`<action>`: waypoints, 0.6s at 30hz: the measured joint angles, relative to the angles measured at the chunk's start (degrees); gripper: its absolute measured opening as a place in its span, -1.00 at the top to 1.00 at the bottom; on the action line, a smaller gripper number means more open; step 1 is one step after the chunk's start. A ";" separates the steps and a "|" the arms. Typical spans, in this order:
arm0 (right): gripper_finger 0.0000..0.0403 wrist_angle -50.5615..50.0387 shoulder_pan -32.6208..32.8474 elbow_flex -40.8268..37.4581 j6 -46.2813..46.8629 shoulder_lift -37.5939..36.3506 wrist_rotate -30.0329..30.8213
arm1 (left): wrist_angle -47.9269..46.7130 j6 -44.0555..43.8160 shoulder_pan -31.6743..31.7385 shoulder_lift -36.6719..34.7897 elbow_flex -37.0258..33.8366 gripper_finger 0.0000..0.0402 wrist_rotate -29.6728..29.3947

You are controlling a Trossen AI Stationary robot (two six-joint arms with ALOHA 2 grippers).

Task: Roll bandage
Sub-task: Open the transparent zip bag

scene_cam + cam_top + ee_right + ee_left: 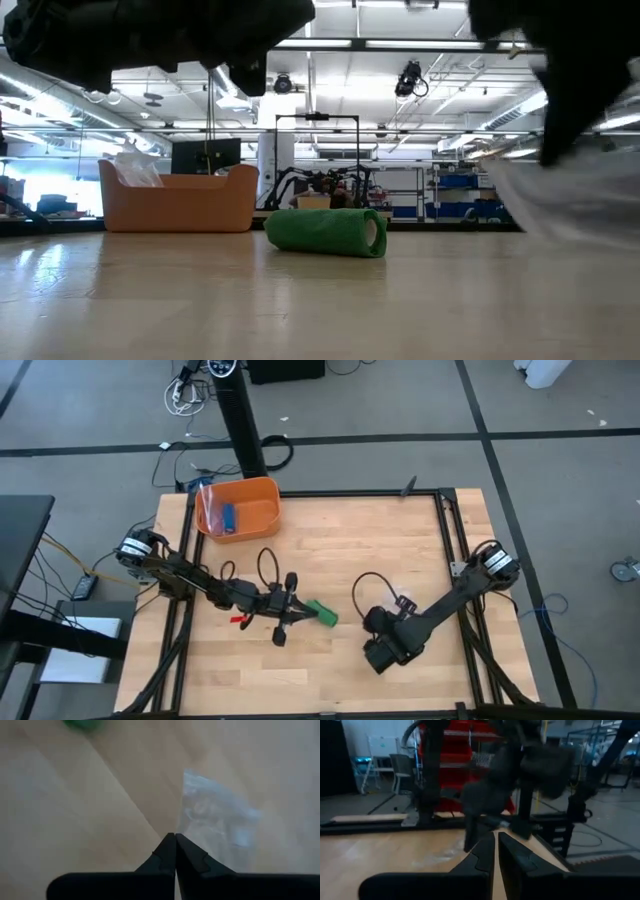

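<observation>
The bandage is a small green roll [322, 614] lying on its side on the wooden table near the middle; the low view shows it too [325, 232]. My left gripper [303, 608] is shut and empty, raised above the table just left of the roll. In its wrist view the fingertips [496, 840] are together and the roll is out of sight. My right gripper [378, 657] is to the right of the roll, nearer the front edge, shut on a clear crinkled plastic bag [215, 812]. My right gripper pinches the clear bag by an edge [182, 827] between its two shut fingers, coming from above and slanting down. The bag spreads out below the fingertips and shows as a pale sheet in the low view [570, 200]. I cannot tell whether it touches the table.
An orange bin [262, 495] stands at the table's far left, holding a small blue item [229, 517] and some clear plastic [210, 500]. Black rails [452, 530] run along the table's edges. Bare wood lies between the roll and the far edge.
</observation>
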 joint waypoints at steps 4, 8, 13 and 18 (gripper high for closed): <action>0.99 -5.20 2.73 9.32 -0.58 -0.05 8.07 | 0.08 3.24 0.14 0.02 0.00 0.85 -1.48; 1.00 -7.90 5.34 15.76 -1.59 -0.09 15.07 | 1.30 4.95 1.45 0.02 -0.94 0.85 0.24; 1.00 -8.00 7.39 20.50 -4.44 -0.11 24.11 | 15.82 2.82 4.15 0.04 -5.86 0.85 11.49; 1.00 -7.93 8.69 24.54 -7.87 -0.11 32.38 | 21.04 1.28 5.20 0.04 -8.55 0.83 12.93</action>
